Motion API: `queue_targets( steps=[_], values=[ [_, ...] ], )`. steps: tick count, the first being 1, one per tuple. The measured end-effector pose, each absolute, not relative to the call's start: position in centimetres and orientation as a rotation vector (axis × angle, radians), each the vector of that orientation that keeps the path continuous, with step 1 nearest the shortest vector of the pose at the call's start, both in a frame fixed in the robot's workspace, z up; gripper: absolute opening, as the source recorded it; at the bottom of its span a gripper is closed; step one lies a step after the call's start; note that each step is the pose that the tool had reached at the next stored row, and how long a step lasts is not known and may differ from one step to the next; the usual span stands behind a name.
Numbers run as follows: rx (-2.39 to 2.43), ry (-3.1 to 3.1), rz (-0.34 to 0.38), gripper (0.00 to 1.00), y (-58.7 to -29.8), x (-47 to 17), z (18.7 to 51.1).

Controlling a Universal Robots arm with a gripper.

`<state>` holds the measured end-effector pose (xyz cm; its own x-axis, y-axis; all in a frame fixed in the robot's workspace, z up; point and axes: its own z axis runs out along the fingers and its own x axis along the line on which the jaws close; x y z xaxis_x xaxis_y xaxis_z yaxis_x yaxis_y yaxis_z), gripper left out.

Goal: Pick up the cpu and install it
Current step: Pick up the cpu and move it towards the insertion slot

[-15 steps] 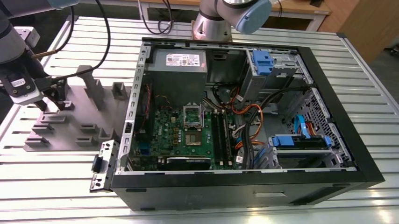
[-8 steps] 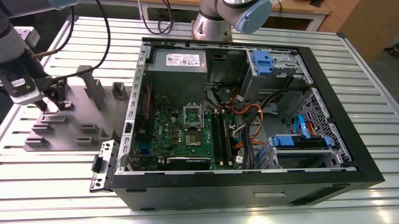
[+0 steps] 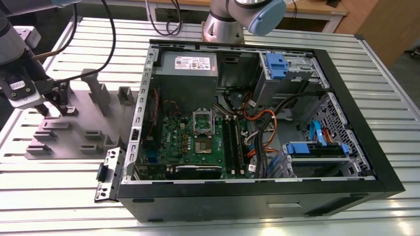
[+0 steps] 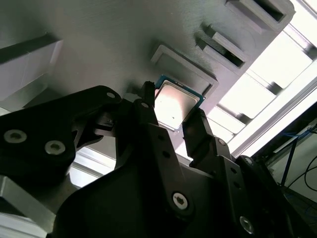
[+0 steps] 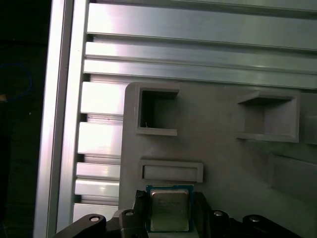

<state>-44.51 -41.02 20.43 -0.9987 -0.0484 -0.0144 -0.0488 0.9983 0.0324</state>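
The cpu (image 4: 174, 106) is a small square chip with a silvery top and a thin coloured rim. In both wrist views it sits between my two black fingers, just above the grey fixture plate (image 5: 223, 163). My gripper (image 4: 173, 113) is shut on the cpu (image 5: 169, 208), one finger against each side edge. In the exterior view my gripper (image 3: 55, 109) hangs over the grey fixture plate (image 3: 72, 142) at the exterior view's left, well apart from the open computer case (image 3: 262, 191). The silver socket frame (image 3: 202, 121) lies on the green motherboard inside the case.
Raised grey posts and pockets (image 3: 98, 91) stand on the fixture plate around my gripper. The case wall (image 3: 141, 113) rises between the plate and the motherboard. Cables (image 3: 262, 128), drive cages (image 3: 315, 152) and a grey power supply (image 3: 187, 66) crowd the case. Everything rests on a slatted aluminium table (image 3: 59, 191).
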Motion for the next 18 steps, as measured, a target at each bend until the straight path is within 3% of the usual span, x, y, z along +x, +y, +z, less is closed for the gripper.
queue_targets(
  steps=[18],
  values=[
    [-0.076,3.127,0.051,0.47,-41.03,-44.51,21.20]
  ],
)
